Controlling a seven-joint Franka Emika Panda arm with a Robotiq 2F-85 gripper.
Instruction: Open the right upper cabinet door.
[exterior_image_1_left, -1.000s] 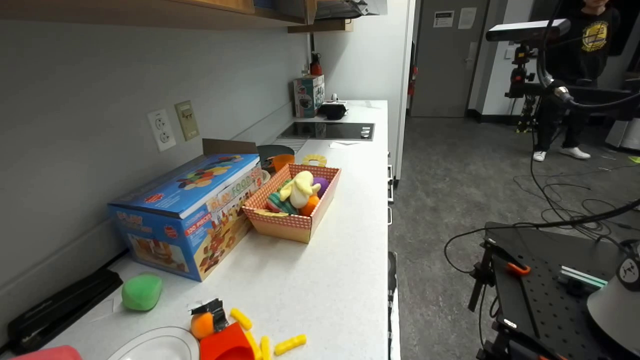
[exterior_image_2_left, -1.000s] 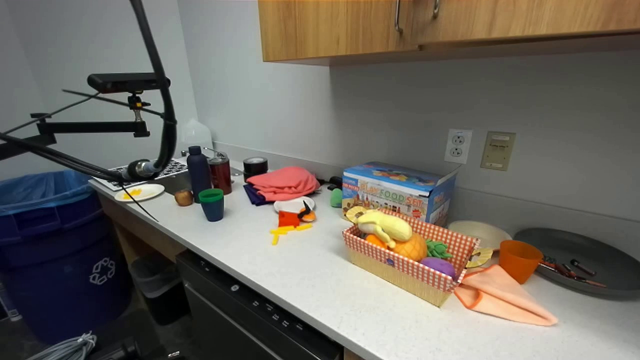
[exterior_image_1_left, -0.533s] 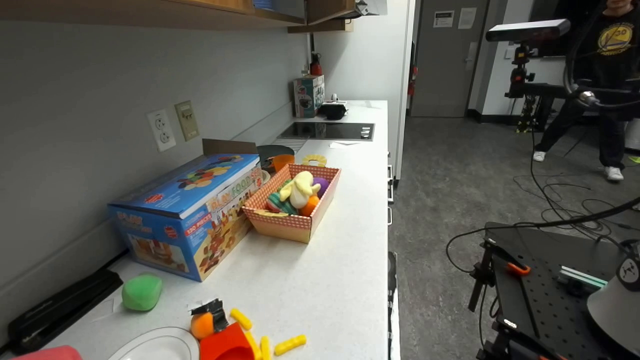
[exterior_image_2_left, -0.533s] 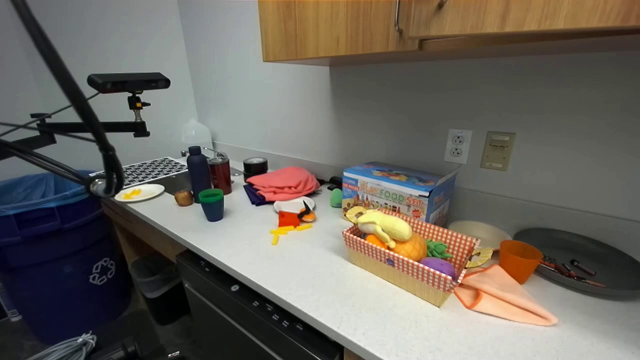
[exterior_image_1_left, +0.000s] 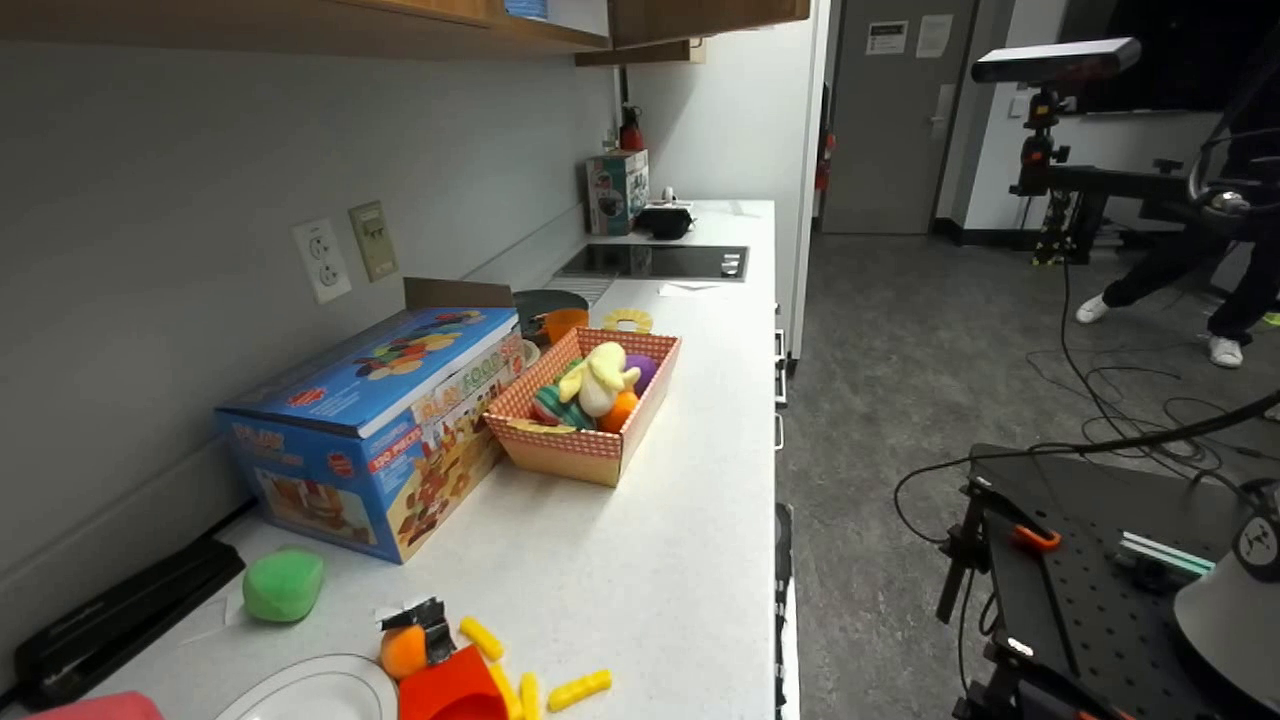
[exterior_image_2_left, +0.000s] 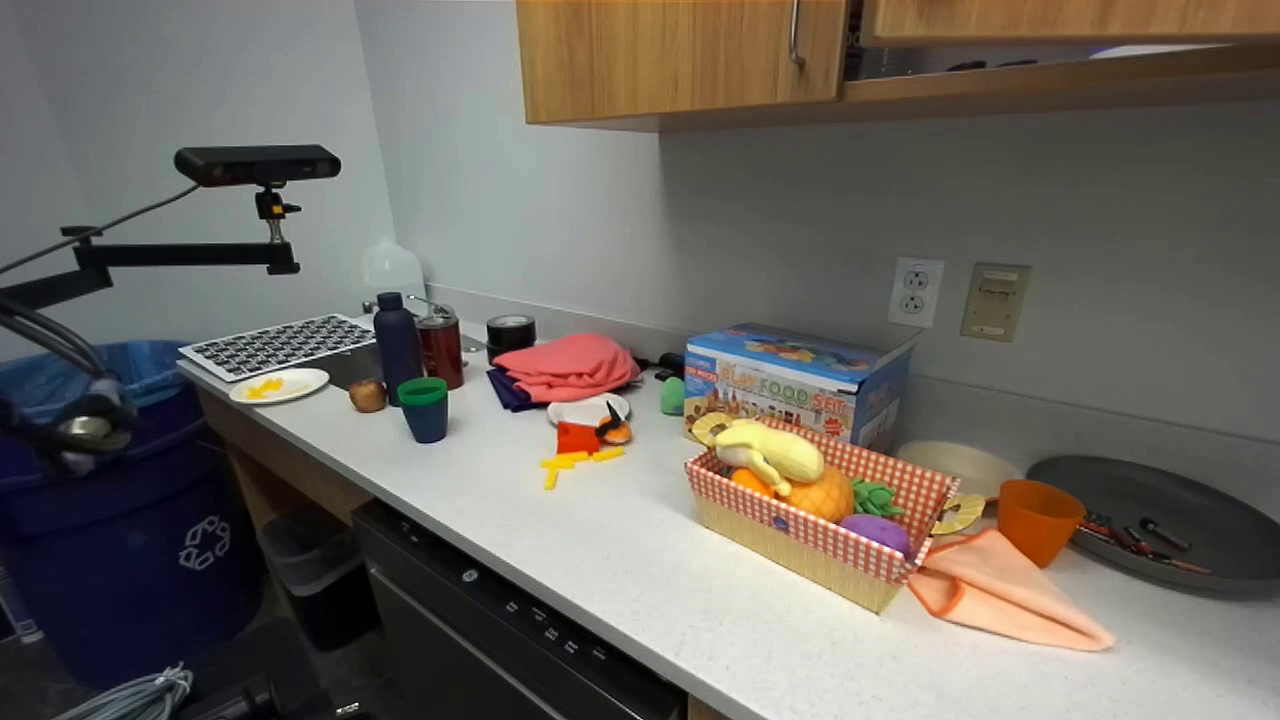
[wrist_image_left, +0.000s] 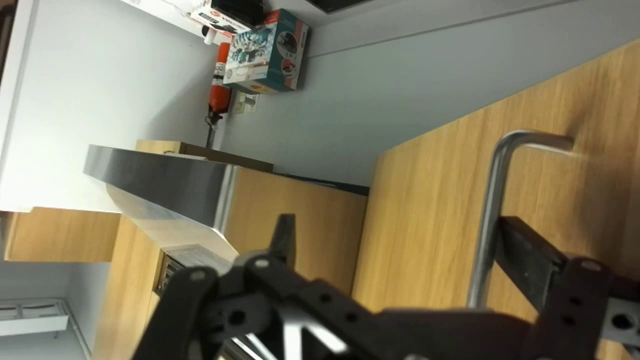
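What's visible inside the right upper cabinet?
Exterior views show a blue item and dark shapes inside, too partial to identify. The right upper cabinet door covers much of the rest; higher up is out of frame.

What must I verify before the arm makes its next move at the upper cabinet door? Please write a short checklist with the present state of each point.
1. Right upper cabinet door away from its frame: ok; the cabinet interior shows past its edge in an exterior view.
2. Gripper open: ok; its two sides stand wide apart.
3. One finger behind the handle: ok; it appears to sit on the door side of the bar.
4. Handle clamped: not ok, if a firm grip is wanted; the opposite finger is well away.
5. Room to swing wider toward the metal hood: cannot tell; the gap is hard to judge here.
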